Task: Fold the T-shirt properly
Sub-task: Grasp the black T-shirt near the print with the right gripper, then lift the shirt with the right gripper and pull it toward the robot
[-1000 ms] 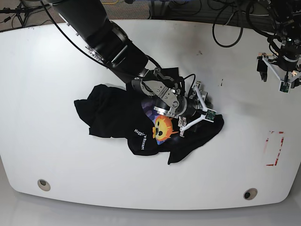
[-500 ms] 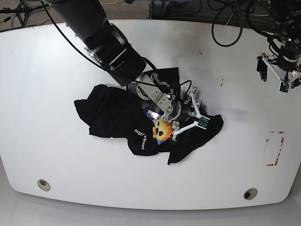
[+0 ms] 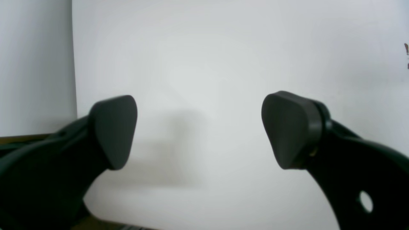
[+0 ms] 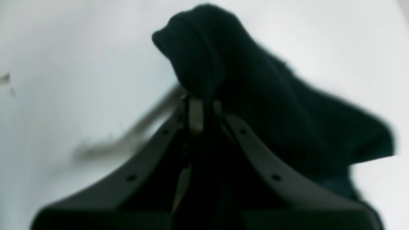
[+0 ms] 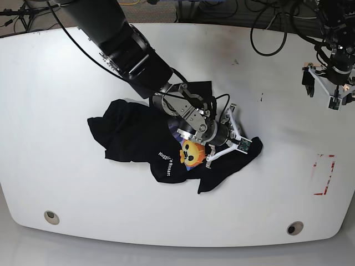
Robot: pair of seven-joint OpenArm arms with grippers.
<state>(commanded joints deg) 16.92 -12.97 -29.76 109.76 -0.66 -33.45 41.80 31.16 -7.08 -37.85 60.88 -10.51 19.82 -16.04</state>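
Observation:
The black T-shirt (image 5: 133,133) lies crumpled in the middle of the white table (image 5: 66,77). Its yellow emoji print (image 5: 191,154) and white lettering (image 5: 166,162) face up. My right gripper (image 5: 226,139) is over the shirt's right part. In the right wrist view the right gripper (image 4: 201,107) is shut on a raised fold of the black T-shirt (image 4: 204,48). My left gripper (image 5: 326,83) is far from the shirt, at the table's back right. In the left wrist view the left gripper (image 3: 199,131) is open and empty over bare table.
A red tape mark (image 5: 323,174) is on the table at the right. Two round holes (image 5: 51,217) (image 5: 295,228) sit near the front edge. Cables (image 5: 266,27) hang at the back. The right arm (image 5: 122,44) crosses the back left of the table.
My right gripper has shifted a little toward the front over the shirt, and the shirt's right edge moved slightly with it. The left arm has not moved.

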